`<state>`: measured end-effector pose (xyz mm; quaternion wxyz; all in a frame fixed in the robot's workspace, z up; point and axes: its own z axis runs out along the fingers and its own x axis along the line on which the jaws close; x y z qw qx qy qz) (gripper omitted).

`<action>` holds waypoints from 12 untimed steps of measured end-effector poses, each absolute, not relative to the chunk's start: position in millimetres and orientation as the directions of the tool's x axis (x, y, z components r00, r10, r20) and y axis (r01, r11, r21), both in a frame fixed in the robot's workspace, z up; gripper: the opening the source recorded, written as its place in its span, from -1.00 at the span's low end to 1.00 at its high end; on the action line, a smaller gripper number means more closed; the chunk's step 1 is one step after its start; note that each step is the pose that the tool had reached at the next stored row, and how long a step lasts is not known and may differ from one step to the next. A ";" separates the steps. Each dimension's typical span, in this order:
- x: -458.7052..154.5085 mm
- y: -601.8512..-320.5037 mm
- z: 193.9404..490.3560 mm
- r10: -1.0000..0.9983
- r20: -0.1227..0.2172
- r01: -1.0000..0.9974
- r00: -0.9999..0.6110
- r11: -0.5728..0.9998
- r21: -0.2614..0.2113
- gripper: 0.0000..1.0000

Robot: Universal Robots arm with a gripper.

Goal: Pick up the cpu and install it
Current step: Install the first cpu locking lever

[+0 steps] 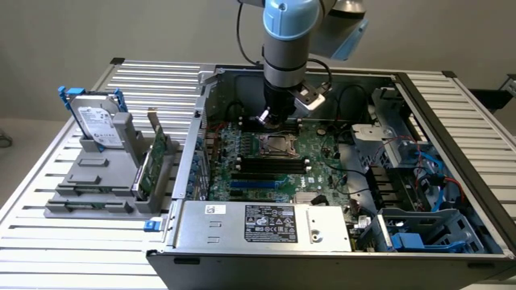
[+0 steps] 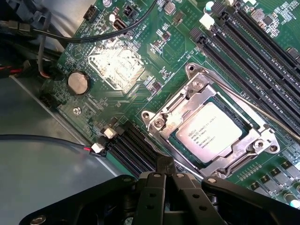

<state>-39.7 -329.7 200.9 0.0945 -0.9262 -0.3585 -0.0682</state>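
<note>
My fingers (image 2: 164, 169) are clenched together with nothing between them — their dark tips meet just over the memory slots (image 2: 133, 147) beside the socket (image 2: 212, 126). The cpu (image 2: 209, 131) already sits in that socket, its pale silver top with fine print facing up, framed by the metal bracket that lies closed around its edges; a thin lever runs along the bracket's far side. I am not touching the chip; my tips hang near one corner of the bracket, apart from it. Beyond the socket on the green board (image 2: 154, 51) I see a coin cell (image 2: 78, 82), a bright patch of glare (image 2: 116, 64) and a black cable (image 2: 93, 35) looping across. From the exterior view, my gripper (image 1: 269, 118) hangs straight down from the arm (image 1: 286, 42) inside the open case (image 1: 322, 241), just behind the socket (image 1: 279, 145) at the middle of the board. Nearest the camera is the power supply (image 1: 270, 225) with its labels, and a blue drive cage (image 1: 419, 238) sits at the case's corner toward the exterior view's right. Outside the case, toward the exterior view's left, a grey stand (image 1: 101, 181) on the slatted table (image 1: 48, 241) carries an upright card (image 1: 153, 163) and, farther back, a hard drive (image 1: 95, 124) in blue brackets.
</note>
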 end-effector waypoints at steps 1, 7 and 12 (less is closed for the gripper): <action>-39.6 -329.3 200.6 0.652 0.193 0.677 0.734 -0.725 -0.125 -0.79; -39.4 -328.3 199.6 0.654 0.187 0.678 0.733 -0.726 -0.118 -0.79; -39.2 -328.3 199.6 0.656 0.181 0.678 0.733 -0.726 -0.112 -0.79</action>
